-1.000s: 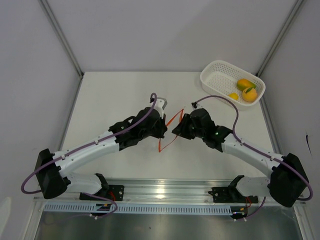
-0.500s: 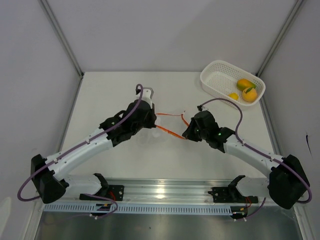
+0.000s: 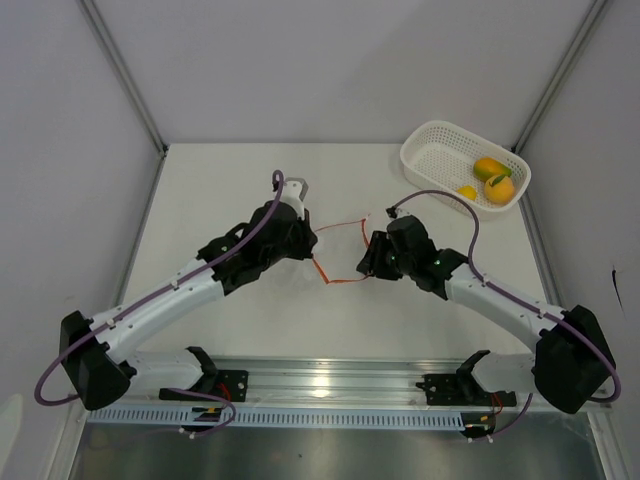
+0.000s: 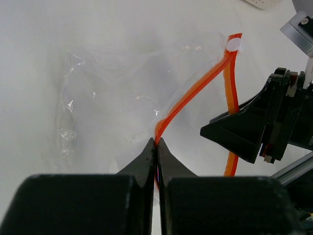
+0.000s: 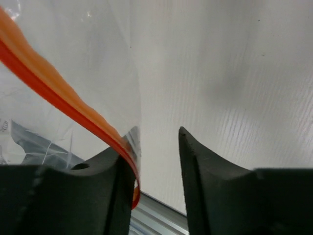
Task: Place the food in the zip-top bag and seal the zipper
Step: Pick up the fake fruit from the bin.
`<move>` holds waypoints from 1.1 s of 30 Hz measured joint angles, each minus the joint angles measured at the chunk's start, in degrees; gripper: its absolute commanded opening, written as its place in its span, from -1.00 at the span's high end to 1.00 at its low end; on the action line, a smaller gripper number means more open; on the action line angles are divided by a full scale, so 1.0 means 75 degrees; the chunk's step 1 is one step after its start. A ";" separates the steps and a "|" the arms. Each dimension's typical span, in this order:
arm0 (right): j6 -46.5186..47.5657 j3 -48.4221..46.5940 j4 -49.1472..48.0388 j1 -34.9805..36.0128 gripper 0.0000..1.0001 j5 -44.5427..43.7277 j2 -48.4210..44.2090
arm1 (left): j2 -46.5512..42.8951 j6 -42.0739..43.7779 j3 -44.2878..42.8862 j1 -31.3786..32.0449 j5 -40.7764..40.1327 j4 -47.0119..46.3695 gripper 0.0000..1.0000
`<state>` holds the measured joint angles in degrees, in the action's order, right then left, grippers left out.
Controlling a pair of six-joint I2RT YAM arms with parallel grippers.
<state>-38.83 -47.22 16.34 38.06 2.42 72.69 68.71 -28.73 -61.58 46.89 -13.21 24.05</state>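
Held up above the centre of the table (image 3: 200, 190), the clear zip-top bag (image 4: 112, 98) is pinched by its zipper (image 4: 195, 90) in the tightly closed left gripper (image 4: 157, 144). The right gripper (image 5: 156, 139) has its jaws parted, the strip draped against one finger. The food (image 3: 492, 178) sits in the white basket (image 3: 430, 160) at two o'clock.

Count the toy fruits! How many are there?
3, all in the white basket: one mango at its right end, a second mango just in front of it, and a small yellow piece left of them. The clear bag looks empty.
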 measured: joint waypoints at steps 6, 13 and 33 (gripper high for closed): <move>0.0262 -0.0618 0.0463 0.0009 -0.46 -0.0015 -0.0023 | 0.0137 -0.0111 -0.0003 -0.0006 -0.0052 -0.0137 0.99; 0.0548 -0.1513 0.1300 -0.0038 -0.78 -0.0201 -0.0455 | 0.0568 -0.0166 -0.0073 -0.0009 -0.0318 -0.0163 0.99; 0.1294 -0.4368 0.1553 -0.4922 -0.87 -0.0425 0.1545 | 0.0705 -0.0367 -0.0117 -0.0015 -0.0329 -0.0318 0.99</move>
<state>-29.12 -79.99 27.99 1.15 -0.78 84.27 74.00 -31.48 -62.46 46.78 -15.68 21.67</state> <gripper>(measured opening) 0.958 0.006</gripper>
